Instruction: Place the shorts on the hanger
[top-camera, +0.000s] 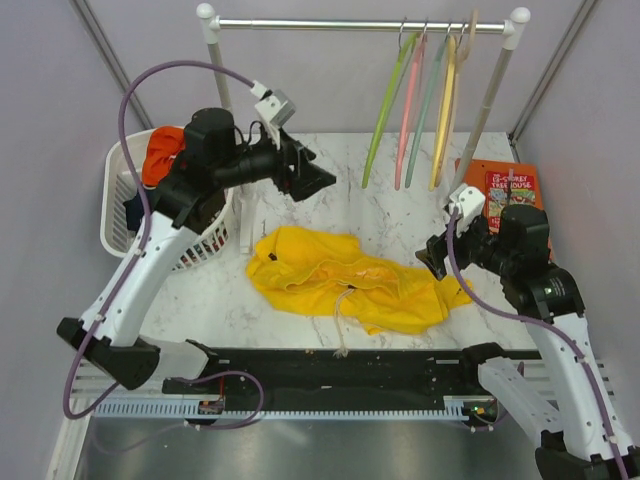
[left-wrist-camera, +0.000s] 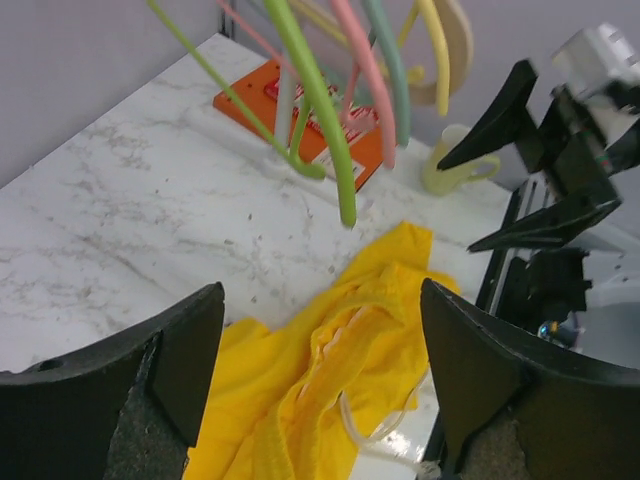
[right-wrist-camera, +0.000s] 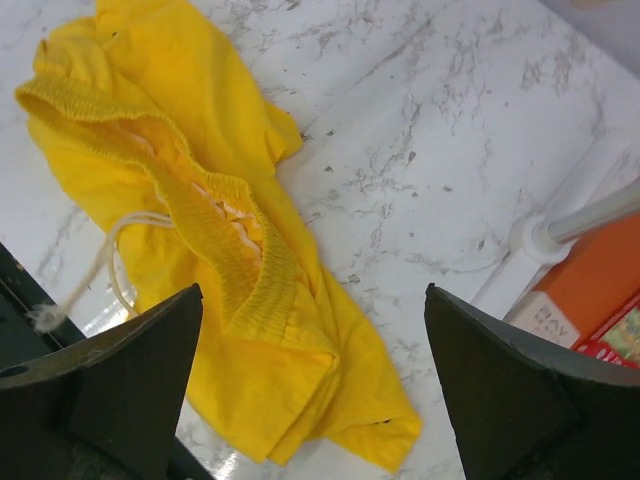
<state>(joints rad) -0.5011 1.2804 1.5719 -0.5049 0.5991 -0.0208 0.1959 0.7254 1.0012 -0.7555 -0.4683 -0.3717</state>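
Observation:
The yellow shorts (top-camera: 345, 280) lie crumpled on the marble table with a white drawstring (top-camera: 342, 325) trailing toward the near edge. They also show in the left wrist view (left-wrist-camera: 330, 380) and the right wrist view (right-wrist-camera: 215, 250). The light green hanger (top-camera: 388, 105) hangs on the rack rail, leftmost of several hangers; it shows in the left wrist view (left-wrist-camera: 315, 100). My left gripper (top-camera: 318, 180) is open and empty, raised above the table behind the shorts. My right gripper (top-camera: 432, 255) is open and empty, raised near the shorts' right end.
A white rack (top-camera: 365, 24) stands at the back with pink (top-camera: 410, 110), mint-grey (top-camera: 428, 100) and yellow (top-camera: 445, 110) hangers. A white basket (top-camera: 120, 200) with an orange-red garment (top-camera: 160, 155) stands at left. An orange book (top-camera: 510, 190) lies at back right.

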